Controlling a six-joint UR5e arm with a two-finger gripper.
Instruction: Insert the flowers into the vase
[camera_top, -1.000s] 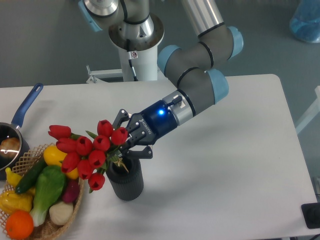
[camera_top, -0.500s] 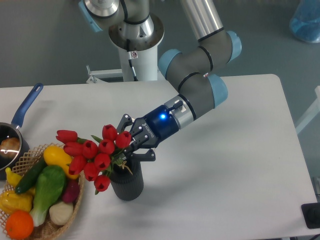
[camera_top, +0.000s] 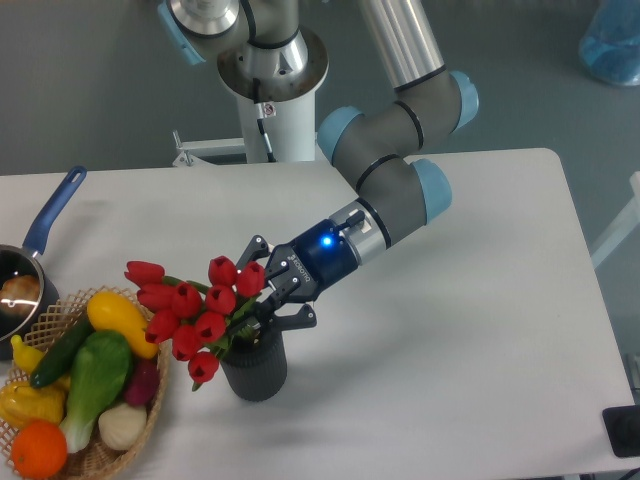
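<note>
in the fixed camera view, we saw the bunch of red closed tulip heads on short green stems (camera_top: 195, 310) lying over the mouth of the short dark grey ribbed cylinder vase (camera_top: 254, 368), stem ends at or just inside the rim and heads hanging out to the left, above the edge of the woven wicker basket of plastic vegetables (camera_top: 150, 412). the black two-finger gripper (camera_top: 264, 305) was pinching the stems just above the vase mouth; the heads and leaves hid the contact, but the flowers hung off the table with nothing else bearing them.

we judged the main risk to be the tilt. the bunch's long axis ran low and slanted, stems toward the lower right at the vase, heads toward the upper left, far from the vase's upright axis. released like that, the heavy head end could lever the stems out and drop the bunch onto the white table (camera_top: 450, 340) or into the basket. pushing down without righting it could jam stems on the thick rim, or shove and tip the small vase, since nothing held it. the lower finger sat close to the rim, so it might catch there too.

the blue-handled steel pan (camera_top: 30, 260) stood well apart at the left edge and did not look to be in the way.
</note>
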